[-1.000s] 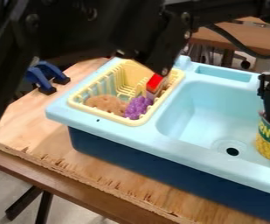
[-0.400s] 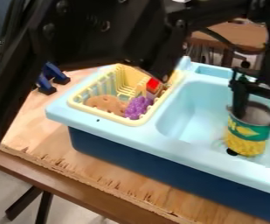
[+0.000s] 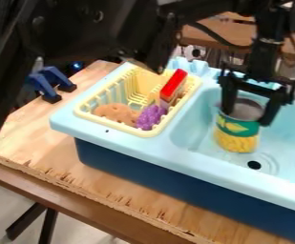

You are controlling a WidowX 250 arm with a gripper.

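Here, one gripper (image 3: 247, 117) holds one can (image 3: 237, 127) between two widely parted jaws at one sink (image 3: 204, 164).

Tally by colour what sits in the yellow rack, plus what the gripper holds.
Brown lump: 1
Purple bunch: 1
Red-topped block: 1
Green-and-yellow can, between the gripper's fingers: 1
Total: 4

No words, numbers or signs can be read here, and any letters on the green and yellow label (image 3: 238, 127) of the can (image 3: 236, 142) are too small to make out.
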